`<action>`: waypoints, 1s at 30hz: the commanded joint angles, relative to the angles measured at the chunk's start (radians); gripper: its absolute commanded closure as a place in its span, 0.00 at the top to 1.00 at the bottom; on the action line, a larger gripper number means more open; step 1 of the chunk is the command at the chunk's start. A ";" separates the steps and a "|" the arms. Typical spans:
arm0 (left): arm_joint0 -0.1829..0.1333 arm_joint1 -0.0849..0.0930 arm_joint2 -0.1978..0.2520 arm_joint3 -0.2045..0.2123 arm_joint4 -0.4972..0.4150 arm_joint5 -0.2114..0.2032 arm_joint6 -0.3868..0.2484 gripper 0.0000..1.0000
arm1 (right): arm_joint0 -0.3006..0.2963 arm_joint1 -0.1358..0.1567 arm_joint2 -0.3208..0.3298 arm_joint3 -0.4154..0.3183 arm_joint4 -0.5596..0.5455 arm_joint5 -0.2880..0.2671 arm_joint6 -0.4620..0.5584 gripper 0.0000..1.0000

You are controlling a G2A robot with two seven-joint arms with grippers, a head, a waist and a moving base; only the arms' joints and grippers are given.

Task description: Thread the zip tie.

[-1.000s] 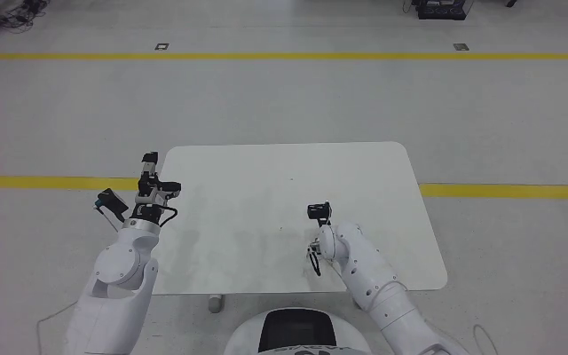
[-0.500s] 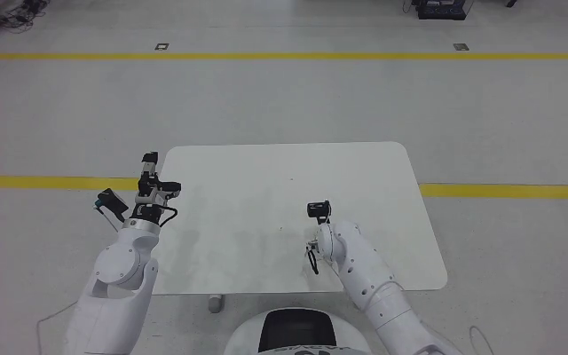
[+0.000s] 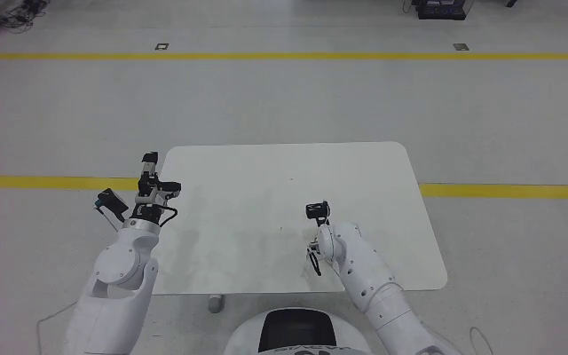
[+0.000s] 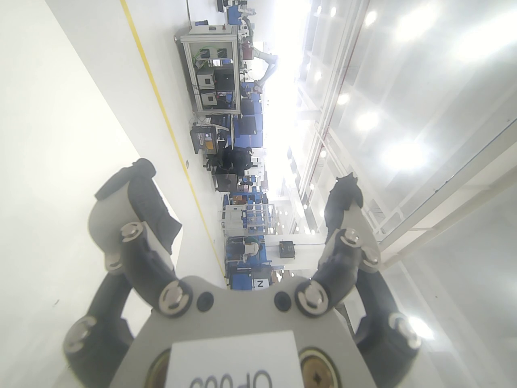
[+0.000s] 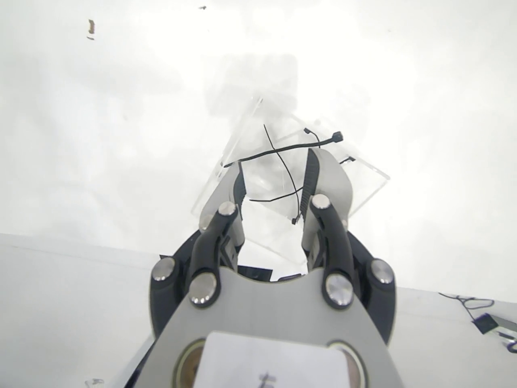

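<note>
- The left arm [image 3: 120, 266] is bent at the left edge of the white rounded-corner table [image 3: 284, 169], forearm raised and pointing away from the robot.
- The left gripper [image 4: 242, 175] is aimed out across the room, roughly level. Its two black-padded fingers [image 4: 141, 199] are spread wide apart with nothing between them.
- The right arm [image 3: 355, 262] hangs over the near part of the table, right of centre, with its wrist bent down toward the tabletop.
- The right gripper [image 5: 274, 159] points down at a clear flat plastic tray [image 5: 363, 181] lying on the table. Its ribbed fingers [image 5: 311, 175] are parted and grip nothing.
- Several thin black plastic zip ties [image 5: 291, 148] lie loose and crossed over each other on the tray, just beyond and between the right fingertips. Whether the tips touch them cannot be told.
</note>
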 commanded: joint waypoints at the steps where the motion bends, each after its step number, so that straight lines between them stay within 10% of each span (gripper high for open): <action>1: 0.000 0.000 0.000 0.000 0.000 0.000 0.000 1.00 | 0.005 0.000 -0.001 0.009 0.001 -0.001 -0.004 0.39; 13: 0.000 0.000 0.000 0.000 0.000 0.000 0.000 1.00 | 0.048 -0.003 -0.015 0.103 0.019 0.003 -0.020 0.18; 16: 0.000 0.000 0.000 0.000 0.000 0.000 0.000 1.00 | 0.054 -0.004 -0.019 0.113 0.021 0.009 -0.020 0.00; 30: 0.000 0.000 0.000 0.000 0.000 0.000 0.000 1.00 | -0.002 0.011 -0.003 -0.062 0.005 -0.006 0.046 0.00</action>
